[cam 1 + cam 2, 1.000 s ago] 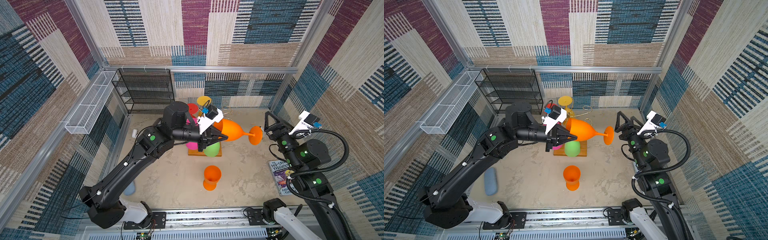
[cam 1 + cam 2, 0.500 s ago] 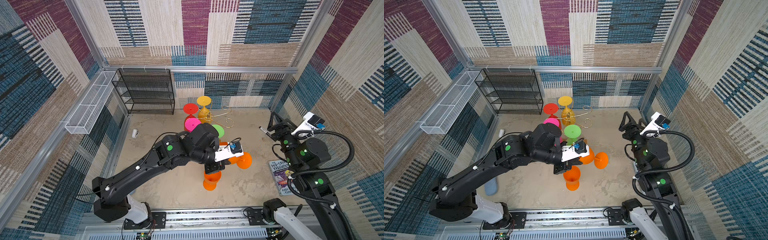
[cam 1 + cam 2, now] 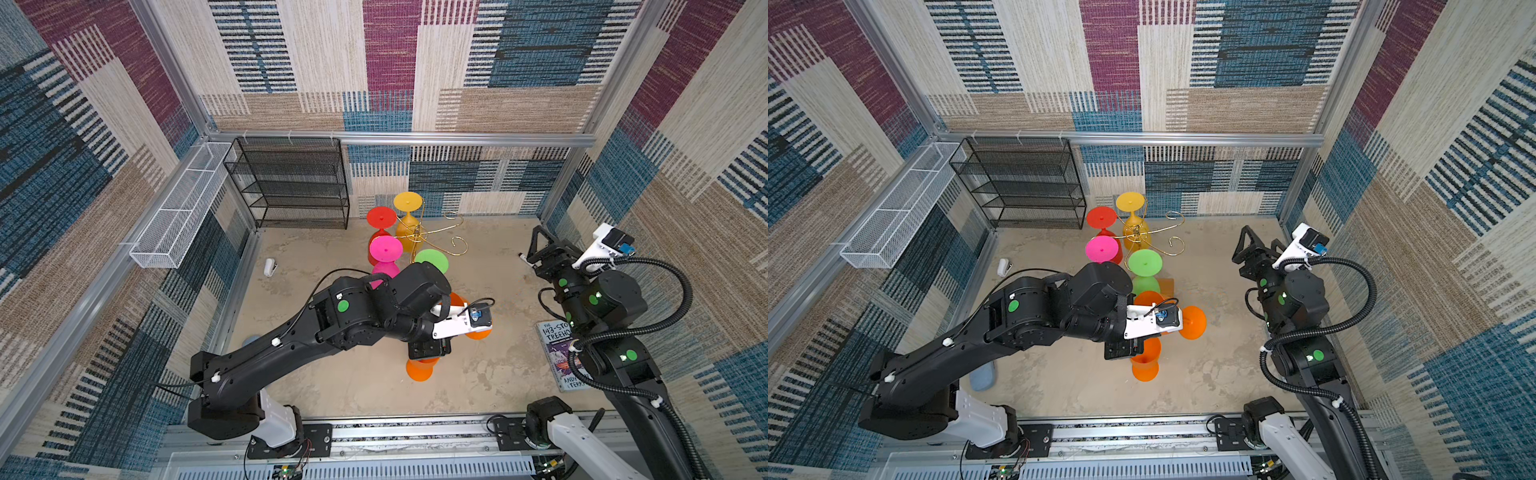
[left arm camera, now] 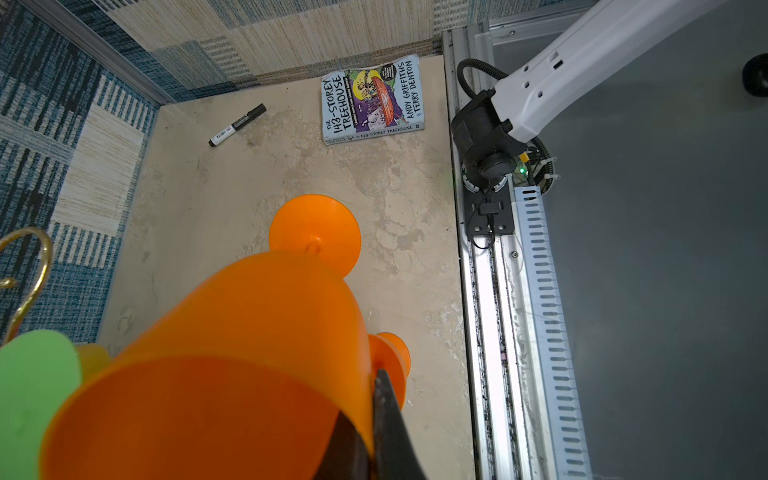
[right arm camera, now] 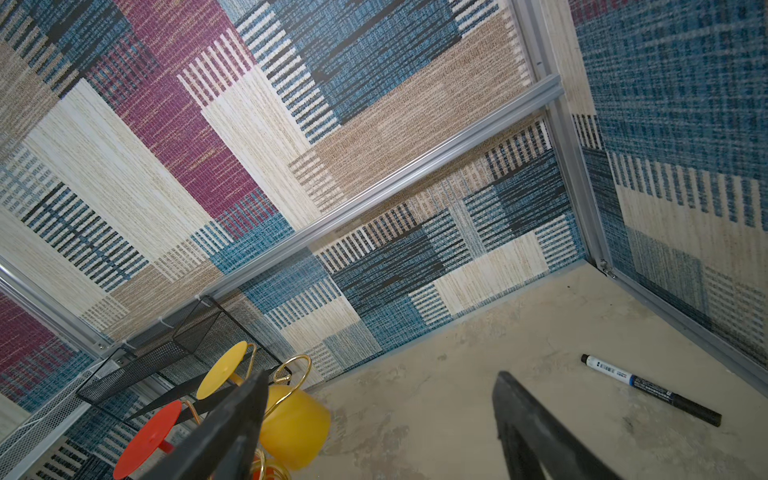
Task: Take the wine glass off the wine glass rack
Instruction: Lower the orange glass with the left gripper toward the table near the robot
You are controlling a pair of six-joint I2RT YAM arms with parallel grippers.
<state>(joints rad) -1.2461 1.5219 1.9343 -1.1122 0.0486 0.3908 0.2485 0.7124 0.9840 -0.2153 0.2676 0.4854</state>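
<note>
- The left pincer [image 4: 369, 409] is clamping shut on the rim of an orange wine glass [image 3: 1191, 322] — one finger outside the bowl, its partner showing darkly through the wall.
- That glass is riding tilted nearly on its side, its foot pointing toward the right arm. It is off the rack [image 3: 417, 238] and out over the middle of the worktop [image 3: 353, 374].
- A second orange glass [image 3: 1144, 362] is standing upright on the worktop just under the pincer. Whether the two glasses are touching is hard to say, since the arm is covering the gap.
- The rack is sitting at the back of the worktop beside the black shelf [image 3: 291, 183]. A yellow glass [image 3: 408, 201], a red glass [image 3: 381, 217], a pink glass [image 3: 385, 249] and a green glass [image 3: 431, 261] are hanging on it foot up.
- The right pincer [image 5: 382, 378] is hanging with its jaws wide apart and nothing between them — near a marker [image 5: 648, 388] lying on the worktop.
- A book [image 4: 372, 99] is lying near the right arm's base.
</note>
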